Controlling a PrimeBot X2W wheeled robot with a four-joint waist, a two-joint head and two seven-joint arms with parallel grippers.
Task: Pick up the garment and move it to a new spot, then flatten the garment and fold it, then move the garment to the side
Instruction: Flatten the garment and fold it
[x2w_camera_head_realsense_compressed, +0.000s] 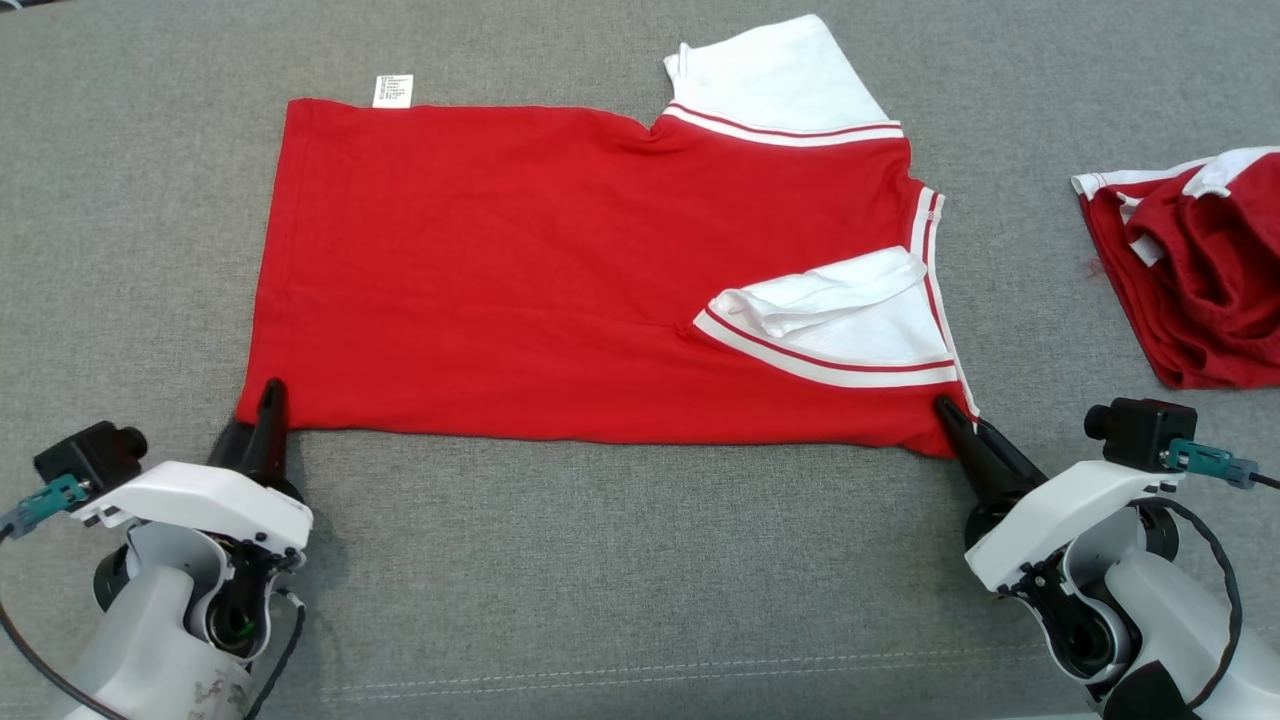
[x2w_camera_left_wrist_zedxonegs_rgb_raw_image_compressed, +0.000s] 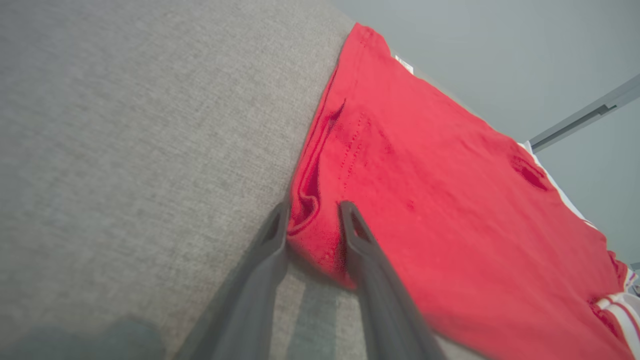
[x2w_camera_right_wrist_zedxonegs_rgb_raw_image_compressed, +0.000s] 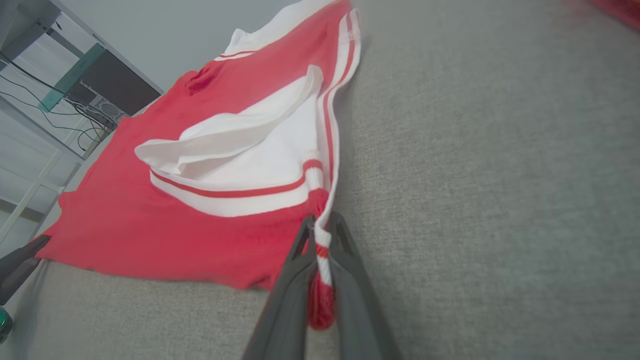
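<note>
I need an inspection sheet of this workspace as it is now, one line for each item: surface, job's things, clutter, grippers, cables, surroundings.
Surface: grey cloth surface, with a stitched seam near its front edge.
Job's things: red shirt lies flat; one white sleeve is folded onto the body; label at a far corner.
Clutter: second garment, red and white, crumpled, apart from the shirt on the right.
Grippers: left gripper open, a finger on either side of the near left corner; right gripper shut on the near right corner.
Cables: black cable loops at the right wrist; more hang by the shelf.
Surroundings: pale wall behind the shelf.
</note>
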